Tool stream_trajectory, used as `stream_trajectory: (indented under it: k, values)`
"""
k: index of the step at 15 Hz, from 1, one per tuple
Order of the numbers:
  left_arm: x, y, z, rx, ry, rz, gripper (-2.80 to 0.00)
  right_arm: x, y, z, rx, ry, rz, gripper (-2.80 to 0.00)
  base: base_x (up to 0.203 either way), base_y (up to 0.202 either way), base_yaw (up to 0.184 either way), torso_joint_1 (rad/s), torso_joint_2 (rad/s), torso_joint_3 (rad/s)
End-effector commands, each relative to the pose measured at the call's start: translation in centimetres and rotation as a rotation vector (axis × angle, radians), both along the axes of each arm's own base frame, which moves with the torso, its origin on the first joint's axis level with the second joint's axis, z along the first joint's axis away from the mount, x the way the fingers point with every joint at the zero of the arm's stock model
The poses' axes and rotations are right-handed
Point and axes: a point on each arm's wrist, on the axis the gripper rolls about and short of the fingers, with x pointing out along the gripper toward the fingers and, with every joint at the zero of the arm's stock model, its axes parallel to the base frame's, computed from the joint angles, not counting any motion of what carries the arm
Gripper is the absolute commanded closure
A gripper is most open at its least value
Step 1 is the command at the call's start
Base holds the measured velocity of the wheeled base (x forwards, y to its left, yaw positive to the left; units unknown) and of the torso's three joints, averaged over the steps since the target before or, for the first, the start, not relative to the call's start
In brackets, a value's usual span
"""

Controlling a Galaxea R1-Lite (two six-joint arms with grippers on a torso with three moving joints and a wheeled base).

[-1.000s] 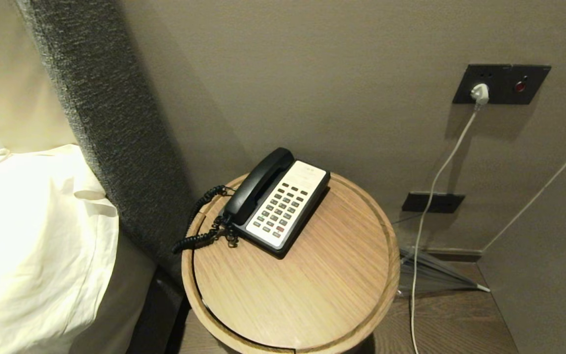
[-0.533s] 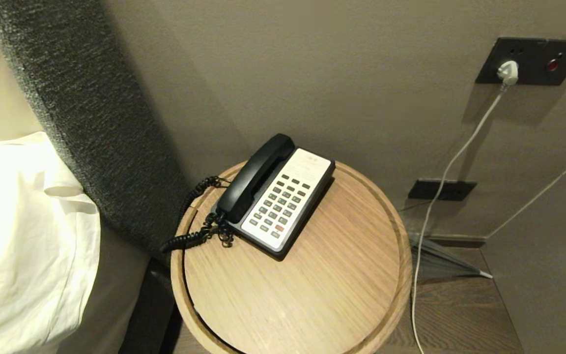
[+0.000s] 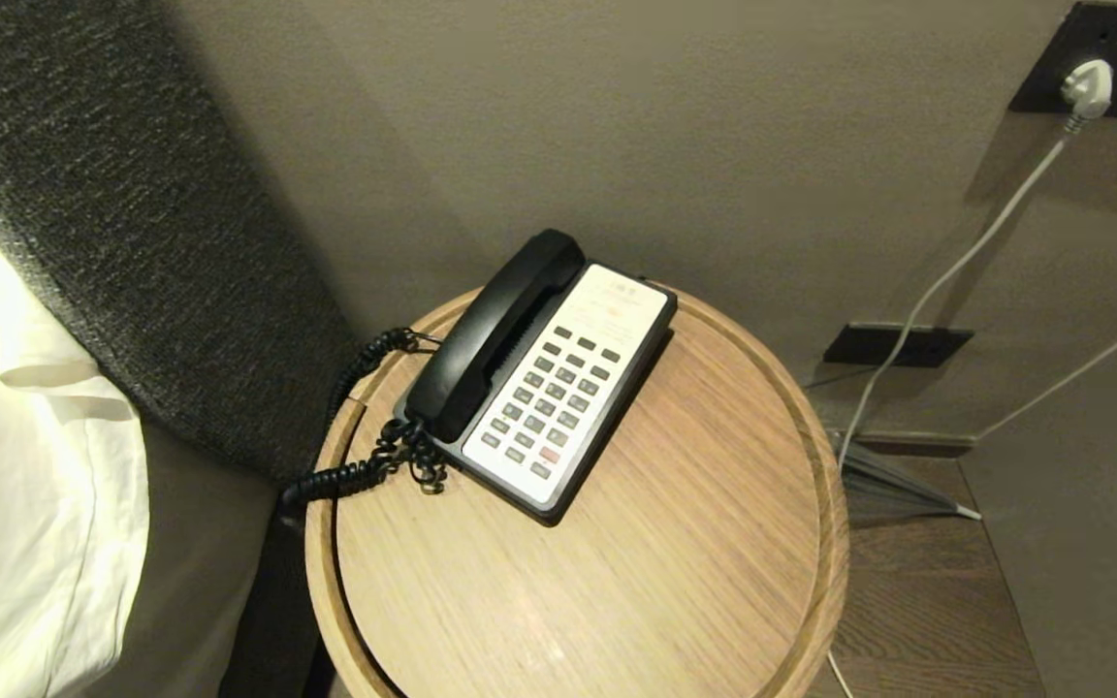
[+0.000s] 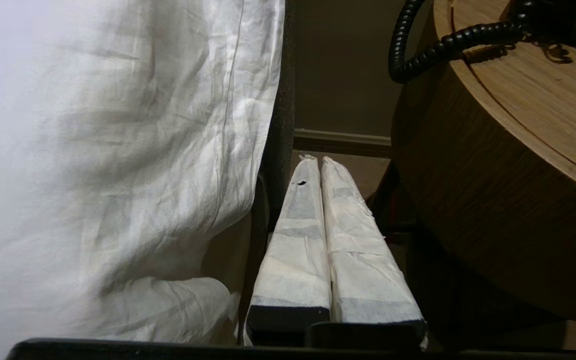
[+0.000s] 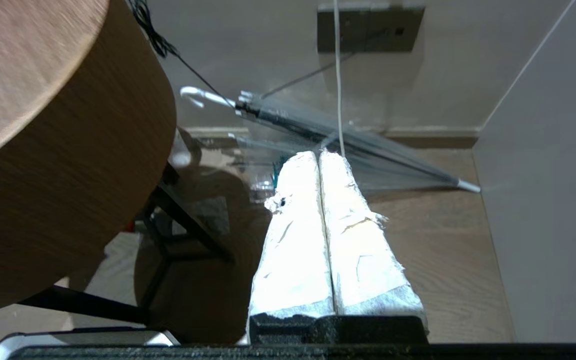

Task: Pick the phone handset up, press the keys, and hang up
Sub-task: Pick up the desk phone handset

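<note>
**Handset cradled on the phone, both arms low beside the bench**

The long, curved, glossy black plastic phone handset (image 3: 491, 334) is seated in its cradle along the left side of the black phone base with the pale keypad panel (image 3: 568, 373). Its long axis is laid diagonally, one rounded end pointed toward the beige wall, the other toward the near left edge of the round, light wooden bench (image 3: 675, 543). A black coiled cord (image 3: 355, 465) is led from that nearer end, across the bench rim and down over its left edge. The phone is set on the far left part of the bench top.

To the left of the bench, a dark grey textured headboard (image 3: 112, 242) and a white, creased pillowcase (image 3: 25, 465) are seen close by. To the right, a white cable (image 3: 946, 281) is run down from a white plug (image 3: 1087, 85) in a dark wall plate, and a folded transparent umbrella (image 5: 338, 135) is laid on the wooden floor against the wall.

The left gripper (image 4: 316, 162) is held low between pillowcase and bench side, below the hanging cord; its white-wrapped jaws are pressed together with nothing between them. The right gripper (image 5: 318, 155) is held low at the bench's right side, pointed toward the umbrella, its jaws likewise closed and empty. Neither arm is seen in the head view.
</note>
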Motion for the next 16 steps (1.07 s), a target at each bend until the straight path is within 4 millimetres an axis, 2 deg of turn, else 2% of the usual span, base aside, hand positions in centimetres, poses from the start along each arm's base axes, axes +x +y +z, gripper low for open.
stream_trajectory:
  k: [1,8,13,14,15,16]
  values:
    - [0.3,0.0,-1.1,0.001,0.042,0.000,0.00,0.2,0.0,-0.6,0.000,0.022,0.000,0.00,0.000,0.000,0.000,0.004,0.00,-0.197]
    - [0.3,0.0,-1.1,0.011,0.040,-0.001,0.00,0.2,0.0,-0.6,0.000,0.022,0.000,0.00,0.000,0.000,0.000,0.000,0.00,-0.198]
    - [0.3,0.0,-1.0,0.009,0.037,0.003,0.00,0.2,0.0,-0.6,0.000,0.020,-0.002,0.00,0.000,0.000,0.000,0.003,0.00,-0.057]
    - [0.1,0.0,-0.3,0.013,0.014,-0.003,0.00,0.2,0.0,-0.6,0.000,0.021,0.000,0.00,0.000,0.000,0.000,0.000,0.00,0.000]
    - [-0.3,0.0,1.3,0.016,-0.016,-0.012,0.00,0.2,0.0,-0.6,0.000,0.021,0.000,0.00,0.000,0.000,0.000,0.000,0.00,0.000]
    - [-0.7,-0.1,3.9,0.025,-0.036,-0.038,0.00,0.2,0.0,-0.6,0.000,0.022,0.000,0.00,0.000,0.000,0.000,0.000,0.00,0.000]
